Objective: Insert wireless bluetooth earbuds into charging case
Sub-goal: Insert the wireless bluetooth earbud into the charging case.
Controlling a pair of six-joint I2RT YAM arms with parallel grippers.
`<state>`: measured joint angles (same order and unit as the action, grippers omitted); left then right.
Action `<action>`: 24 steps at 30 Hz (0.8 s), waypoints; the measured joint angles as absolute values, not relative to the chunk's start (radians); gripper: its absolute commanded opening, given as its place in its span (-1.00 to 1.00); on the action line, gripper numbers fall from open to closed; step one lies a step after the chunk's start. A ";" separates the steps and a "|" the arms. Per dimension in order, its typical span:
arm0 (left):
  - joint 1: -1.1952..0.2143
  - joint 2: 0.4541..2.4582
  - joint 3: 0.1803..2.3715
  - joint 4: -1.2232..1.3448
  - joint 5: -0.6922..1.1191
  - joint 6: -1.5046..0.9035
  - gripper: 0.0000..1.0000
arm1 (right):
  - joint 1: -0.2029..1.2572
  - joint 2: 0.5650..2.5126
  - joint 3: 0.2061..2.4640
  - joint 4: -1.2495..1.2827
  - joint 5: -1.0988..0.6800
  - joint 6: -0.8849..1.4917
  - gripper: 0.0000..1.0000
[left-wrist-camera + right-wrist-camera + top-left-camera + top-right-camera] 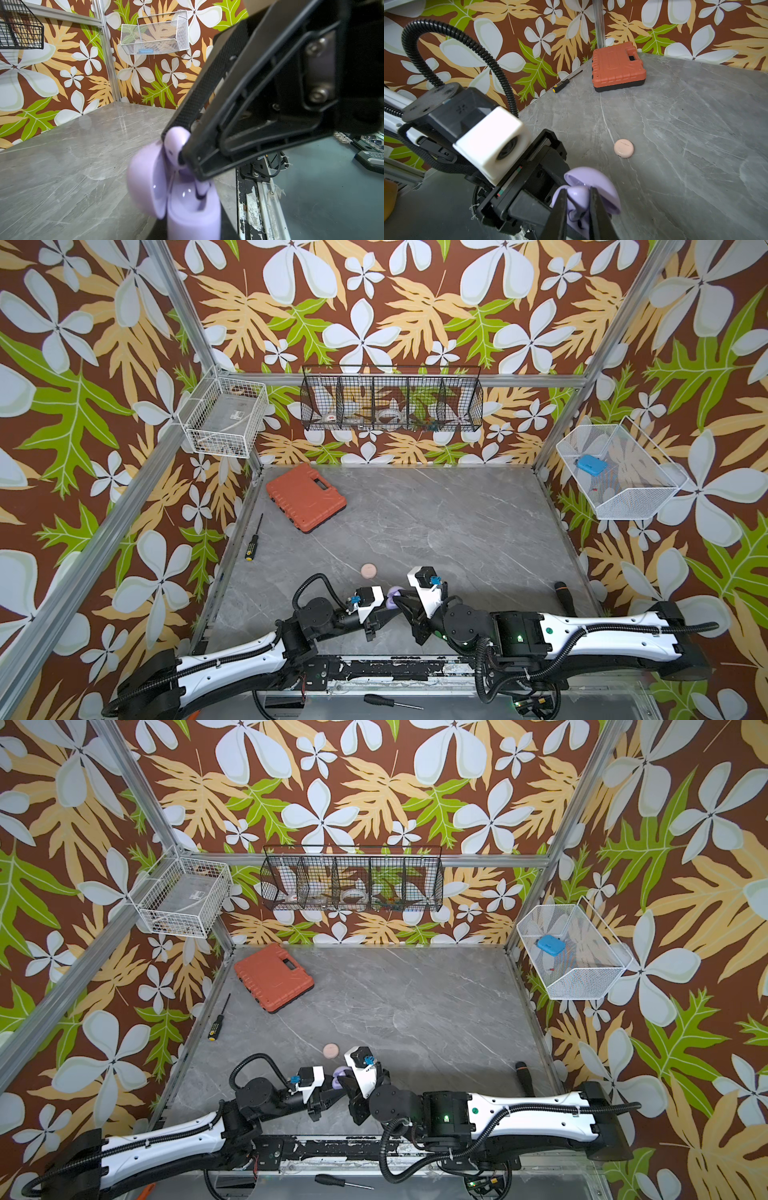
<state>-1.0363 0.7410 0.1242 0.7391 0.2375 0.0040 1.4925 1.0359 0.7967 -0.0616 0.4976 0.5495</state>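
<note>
My left gripper (193,229) is shut on the body of a lavender charging case (193,216), which is lifted near the table's front edge with its lid (143,182) swung open. In both top views the case (393,596) (340,1078) shows between the two wrists. My right gripper (578,190) is shut on a lavender earbud (579,196), and its fingers (207,83) reach down from above. The earbud's head (174,143) is above the case and its stem points into the case's well. A pale pink round case (368,571) (623,148) lies closed on the table just behind.
An orange tool case (305,497) sits at the back left, with a black-and-yellow screwdriver (253,539) along the left edge. A black-handled tool (565,597) lies at the right edge. Wire baskets (226,418) (390,400) (619,472) hang on the walls. Another screwdriver (390,701) lies below the front rail.
</note>
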 measured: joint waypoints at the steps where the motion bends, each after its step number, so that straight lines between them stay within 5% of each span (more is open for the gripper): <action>1: -1.036 0.742 0.124 0.740 0.237 0.003 -1.00 | 1.493 1.036 0.797 -0.062 0.497 0.550 -0.59; 24: -1.036 0.750 0.124 0.760 0.241 -0.002 -1.00 | 1.493 1.005 0.799 -0.094 0.500 0.550 -0.40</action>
